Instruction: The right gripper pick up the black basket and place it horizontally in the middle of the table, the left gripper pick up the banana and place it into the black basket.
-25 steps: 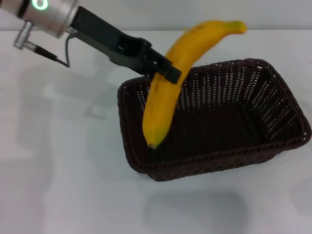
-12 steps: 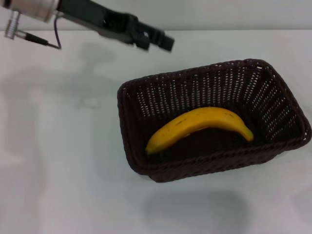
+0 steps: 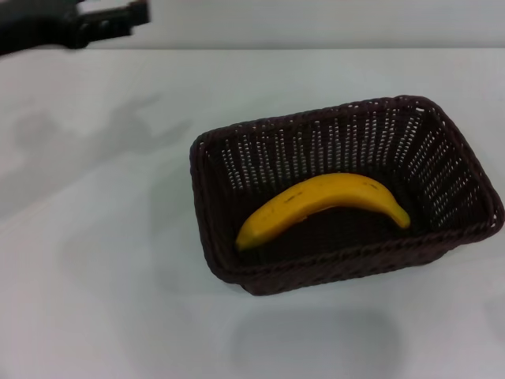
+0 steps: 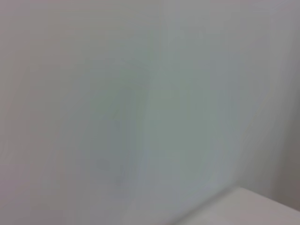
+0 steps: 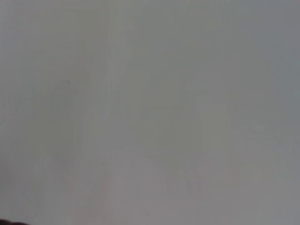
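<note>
The black basket [image 3: 347, 260] stands on the white table [image 3: 102, 260], right of the middle, its long side running across the view. The yellow banana [image 3: 323, 207] lies flat on the basket's floor, free of any gripper. My left gripper [image 3: 110, 22] is high in the far left corner of the head view, well away from the basket, open and empty. The right gripper is out of view. Both wrist views show mostly a plain pale surface.
Bare white tabletop [image 3: 118, 316] lies left of and in front of the basket. The table's far edge [image 3: 316, 49] runs along the top of the head view. The basket's right end sits close to the view's right edge.
My left gripper let go of the banana, which dropped flat into the basket. The gripper then drew back up and to the far left. The basket has not moved.
</note>
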